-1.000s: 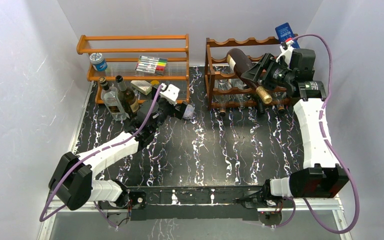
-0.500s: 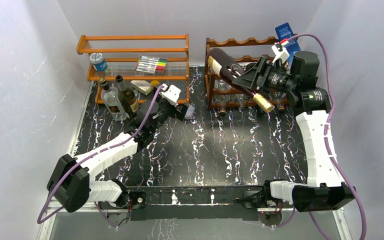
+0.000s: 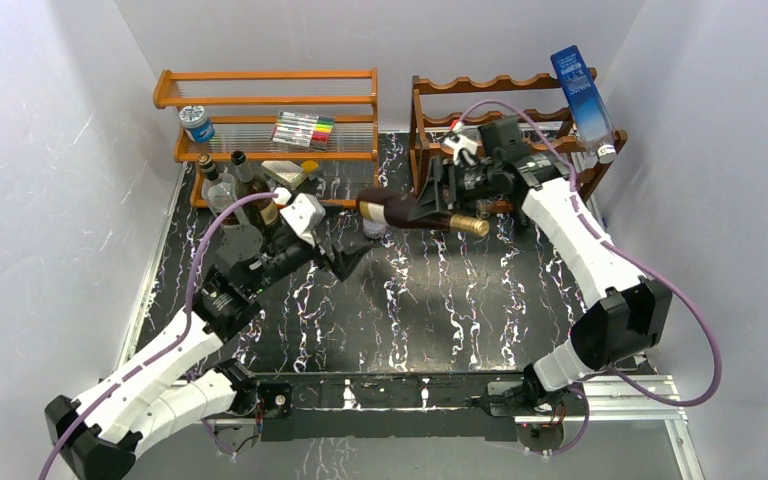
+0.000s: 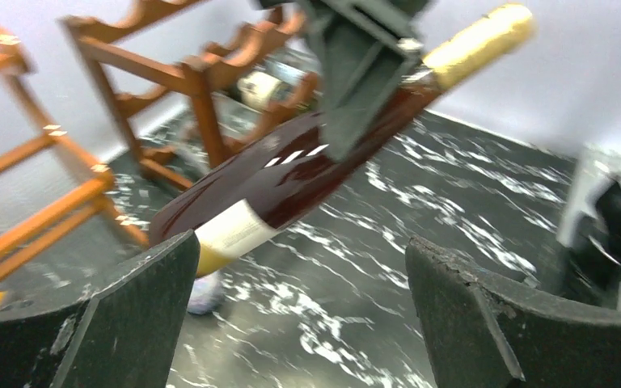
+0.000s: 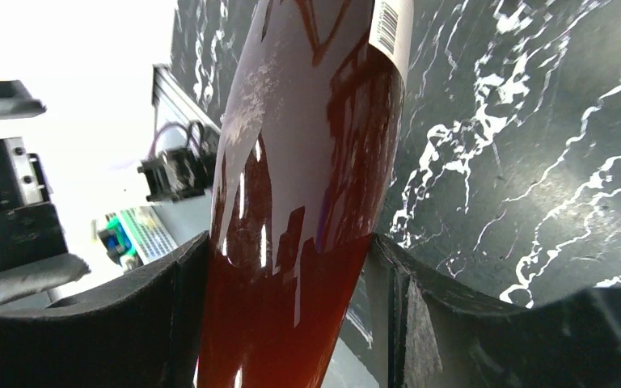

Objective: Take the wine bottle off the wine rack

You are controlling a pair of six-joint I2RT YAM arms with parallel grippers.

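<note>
1. Right gripper (image 3: 428, 207): clamped on the wine bottle (image 3: 392, 210). In its own wrist view both fingers (image 5: 141, 323) press against the dark glass, one on each side, just below the paper label.
2. The grip sits toward the neck end of the bottle. The gold foil neck (image 3: 472, 227) sticks out past the jaws to the right.
3. Wine bottle: off the wine rack (image 3: 480, 82); I see it touching none of the cradles. It hangs tilted in the air, neck end up, over the black marbled table (image 3: 440, 300), in front of the rack's left end, with its base pointing left.
4. Left gripper (image 4: 299, 250): jaws spread fully wide, nothing between them.
5. In the left wrist view its two fingers (image 4: 129, 319) frame the lower edge of the picture and the bottle lies beyond them, base end nearest. I see no contact between these fingers and the glass.
6. From overhead the left gripper is near the bottle's base, on the side toward the arm bases. I cannot tell the height gap between them.
7. Surroundings:
   - An orange shelf (image 3: 260, 100) stands left of the rack, with a pack of coloured markers (image 3: 303, 128) and a small round tin (image 3: 197, 122) on it.
   - Two upright bottles (image 3: 225, 195) stand at its front left.
   - A blue carton (image 3: 580, 85) leans at the rack's upper right corner.
</note>
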